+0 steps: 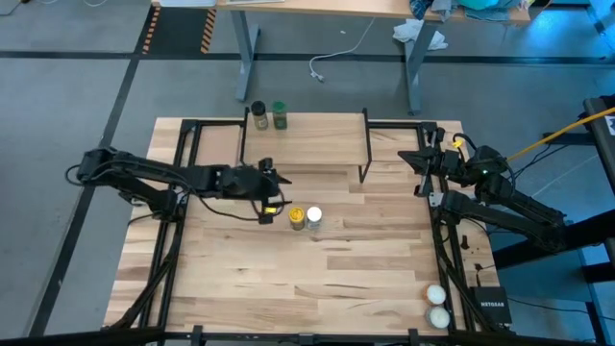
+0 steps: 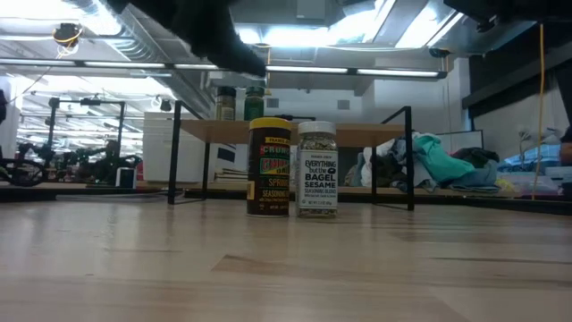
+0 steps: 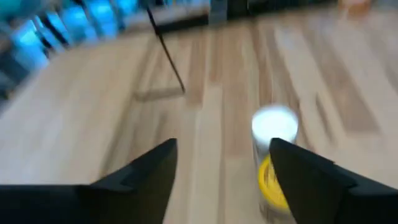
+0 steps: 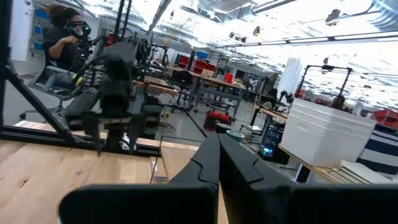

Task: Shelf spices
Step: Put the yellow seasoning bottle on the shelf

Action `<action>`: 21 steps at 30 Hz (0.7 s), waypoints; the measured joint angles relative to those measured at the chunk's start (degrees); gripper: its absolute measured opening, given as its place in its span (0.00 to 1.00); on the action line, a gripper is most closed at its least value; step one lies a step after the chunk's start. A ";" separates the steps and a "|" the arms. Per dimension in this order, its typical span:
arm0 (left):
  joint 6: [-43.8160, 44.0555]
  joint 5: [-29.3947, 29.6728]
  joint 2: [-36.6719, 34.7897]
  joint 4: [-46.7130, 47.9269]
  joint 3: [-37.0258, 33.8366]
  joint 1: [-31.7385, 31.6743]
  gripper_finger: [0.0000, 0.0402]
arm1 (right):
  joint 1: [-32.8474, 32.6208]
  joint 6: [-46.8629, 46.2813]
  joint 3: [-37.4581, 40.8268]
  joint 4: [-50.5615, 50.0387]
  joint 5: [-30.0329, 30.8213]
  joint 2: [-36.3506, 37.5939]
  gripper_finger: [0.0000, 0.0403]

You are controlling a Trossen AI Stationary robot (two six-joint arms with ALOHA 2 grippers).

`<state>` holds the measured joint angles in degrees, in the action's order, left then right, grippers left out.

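Note:
The shelf (image 1: pixel 307 144) stands at the table's far middle on thin black legs; in the low view its board (image 2: pixel 357 134) shows behind the jars. The black-lidded jar (image 1: pixel 259 117) and the green-lidded jar (image 1: pixel 280 115) stand upright at its far left end. The amber yellow-lidded jar (image 1: pixel 297 218) and the white-lidded jar (image 1: pixel 313 217) stand side by side on the tabletop, also in the low view (image 2: pixel 270 167) (image 2: pixel 316 170). My left gripper (image 1: pixel 279 185) (image 3: pixel 222 149) hovers open, just left of and above these two. My right gripper (image 1: pixel 408 156) (image 4: pixel 217 143) is shut at the table's far right.
Two whitish balls (image 1: pixel 437 306) lie at the table's near right corner, next to a small black box (image 1: pixel 488 304). Black frame rails (image 1: pixel 159 250) run along the table's left and right edges. Bare tabletop (image 1: pixel 288 288) stretches in front of the jars. A person (image 4: pixel 62 37) sits in the room beyond.

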<state>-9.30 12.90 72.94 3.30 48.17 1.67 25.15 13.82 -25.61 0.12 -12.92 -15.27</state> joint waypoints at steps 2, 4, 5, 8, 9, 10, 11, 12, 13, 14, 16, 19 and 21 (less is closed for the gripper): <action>1.66 0.06 2.49 5.40 2.43 -0.02 0.68 | 0.02 -0.01 0.01 0.00 0.46 0.00 0.01; 3.49 -2.43 4.77 9.78 5.10 -0.35 0.71 | 0.02 -0.01 0.01 -0.02 0.46 0.00 0.01; 4.48 -4.75 5.74 11.50 6.17 -0.57 0.72 | 0.00 -0.01 -0.01 -0.02 0.45 0.00 0.01; 6.35 -10.44 8.66 15.11 9.76 -1.02 0.74 | 0.01 -0.01 0.01 -0.27 0.47 0.00 0.01; 6.33 -11.55 9.57 16.42 10.69 -1.02 0.75 | 0.02 -0.01 0.00 -0.27 0.46 0.00 0.01; 6.22 -12.46 10.39 17.82 11.54 -1.01 0.75 | 0.01 -0.01 -0.01 -0.26 0.47 0.00 0.01; 6.12 -13.29 11.16 18.91 12.36 -1.01 0.75 | 0.00 0.00 0.00 -0.26 0.47 0.00 0.01; 6.22 -14.10 11.97 19.87 13.16 -1.12 0.75 | 0.00 0.01 -0.01 -0.28 0.45 0.00 0.01; 6.56 -14.99 12.66 20.90 13.89 -1.29 0.75 | 0.00 -0.01 0.01 -0.26 0.45 0.00 0.01; 7.22 -15.67 13.40 21.93 14.46 -1.43 0.75 | 0.02 0.00 0.01 -0.26 0.45 0.00 0.01; 7.75 -16.40 14.71 23.05 15.40 -1.74 0.75 | 0.01 -0.01 0.01 -0.26 0.45 0.00 0.01; 7.98 -16.52 16.51 24.88 16.57 -1.81 0.75 | 0.01 0.00 0.01 -0.26 0.45 0.00 0.01; 7.96 -16.56 17.92 26.34 17.70 -1.84 0.75 | 0.00 -0.01 0.01 -0.30 0.45 0.00 0.01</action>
<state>-1.34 -3.66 90.86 29.65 65.87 -0.16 25.15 13.81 -25.61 -0.18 -12.47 -15.27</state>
